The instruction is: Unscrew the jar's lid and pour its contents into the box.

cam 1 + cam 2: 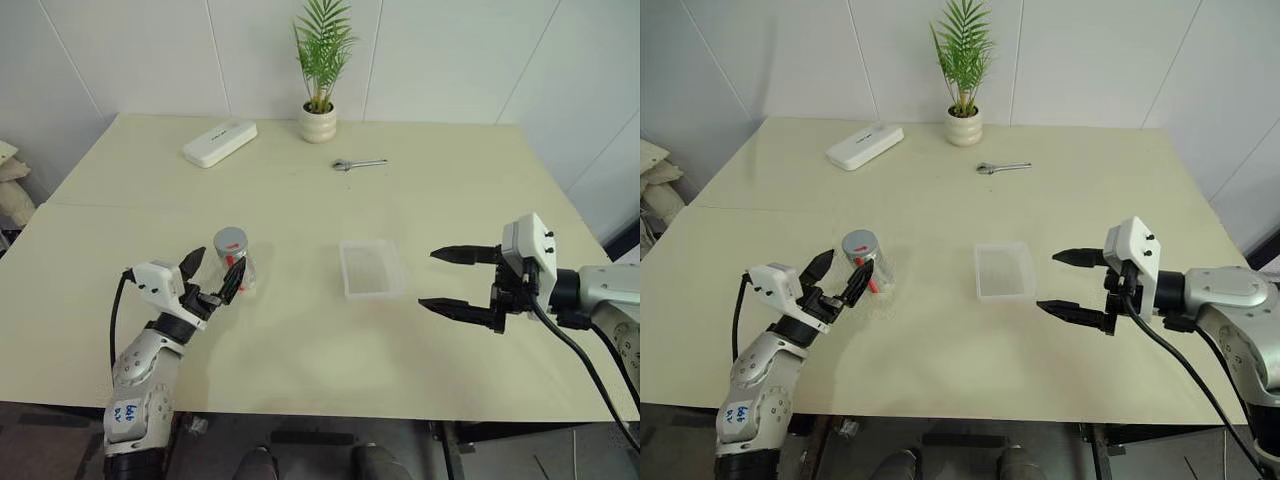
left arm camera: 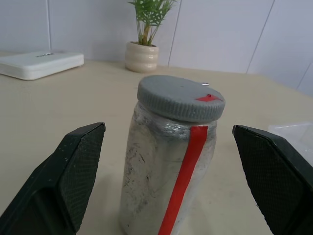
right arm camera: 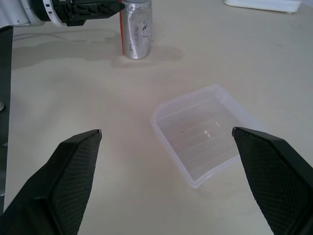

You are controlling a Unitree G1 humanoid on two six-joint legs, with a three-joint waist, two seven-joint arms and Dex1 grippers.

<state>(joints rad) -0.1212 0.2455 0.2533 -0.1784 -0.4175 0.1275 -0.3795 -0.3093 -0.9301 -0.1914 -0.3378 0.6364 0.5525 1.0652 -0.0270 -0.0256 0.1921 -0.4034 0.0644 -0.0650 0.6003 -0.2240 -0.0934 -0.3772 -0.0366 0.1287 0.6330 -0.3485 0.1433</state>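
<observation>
**Between the left fingers: jar bracketed, no grip yet**

At the table's near-left, the small clear cylindrical jar with the red stripe down its side (image 1: pixel 234 270) stands upright, long axis vertical, flat grey screw lid with a red patch (image 1: pixel 230 240) on. Your left gripper (image 1: pixel 211 277) is spread wide, one black finger (image 2: pixel 63 183) on each side of the jar; the left wrist view shows clear gaps both sides, so nothing is touching. From the gripper, the jar sits at 12 o'clock, dead ahead between the tips.

Right gripper (image 1: pixel 458 279) hangs spread wide and empty, well apart from the jar; from it the jar lies at about 9 o'clock, past the shallow clear plastic rectangular box (image 1: pixel 371 267). That box sits between the two grippers, nearer the right one.

Left arm is clearly nearer. My read: close left on the jar body below the lid, leaving the cap free for the right. Contents can't be made out through the jar wall.
</observation>
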